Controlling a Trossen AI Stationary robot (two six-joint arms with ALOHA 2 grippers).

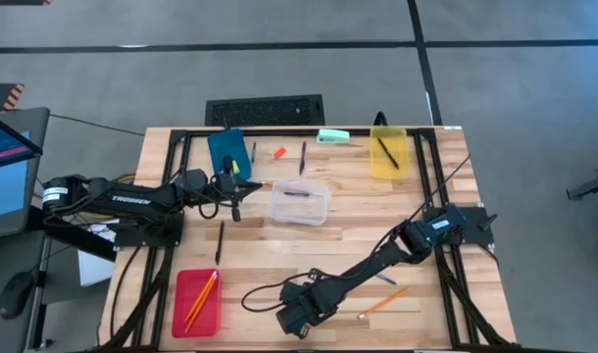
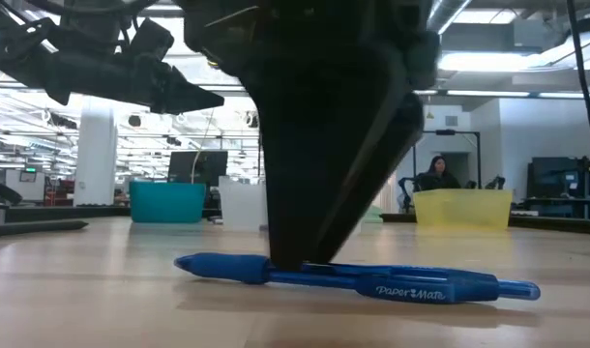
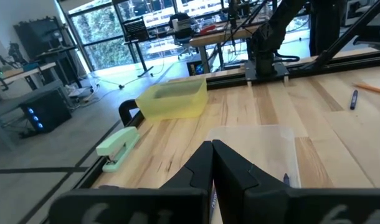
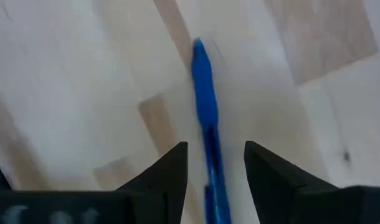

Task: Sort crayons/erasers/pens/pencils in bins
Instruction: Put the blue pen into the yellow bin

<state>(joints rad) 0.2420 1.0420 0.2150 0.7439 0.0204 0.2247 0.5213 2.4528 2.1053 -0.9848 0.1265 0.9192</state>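
Already two pencils [image 1: 200,298] in red bin [image 1: 180,314].

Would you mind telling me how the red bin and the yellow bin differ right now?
The red bin sits at the near left of the table and holds orange pencils; the yellow bin sits at the far right and holds one dark pen. Red looks opaque, yellow translucent. Both are small rectangular tubs.

Right end effector [image 4: 215,163] lowered near bench front, fingers parted, left end effector [image 3: 212,163] closed, arm extended over bench middle
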